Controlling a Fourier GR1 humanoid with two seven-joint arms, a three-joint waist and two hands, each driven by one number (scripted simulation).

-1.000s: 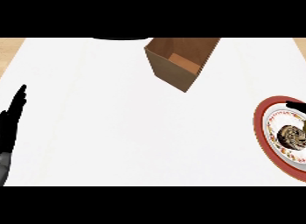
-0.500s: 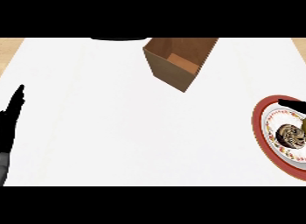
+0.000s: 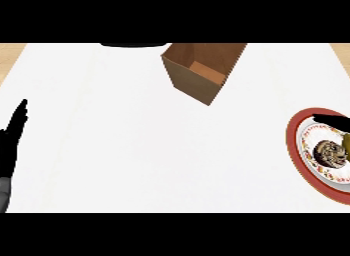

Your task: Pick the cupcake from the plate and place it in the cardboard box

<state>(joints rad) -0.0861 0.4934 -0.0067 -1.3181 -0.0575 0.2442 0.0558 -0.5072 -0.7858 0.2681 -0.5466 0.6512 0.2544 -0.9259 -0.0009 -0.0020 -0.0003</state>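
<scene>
- Head view: right hand (image 3: 339, 120), fingers spread, over the red-rimmed round plate (image 3: 294, 131) beside the brown swirled cupcake (image 3: 328, 152).
- Left hand (image 3: 8, 145) rests flat-fingered at the white counter (image 3: 134, 140) edge.
- Brown cardboard box (image 3: 200, 70) stands well apart.

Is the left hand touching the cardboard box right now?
Apart. The head view shows the left hand resting open at the counter's left edge, with a wide stretch of bare white counter between it and the cardboard box.

Cupcake (image 3: 328, 152): on the red-rimmed plate (image 3: 294, 145), at the right.
Cardboard box (image 3: 201, 70): open, up top.
Left hand (image 3: 7, 150): flat, resting at the left edge.
Right hand (image 3: 339, 120): over the plate.
</scene>
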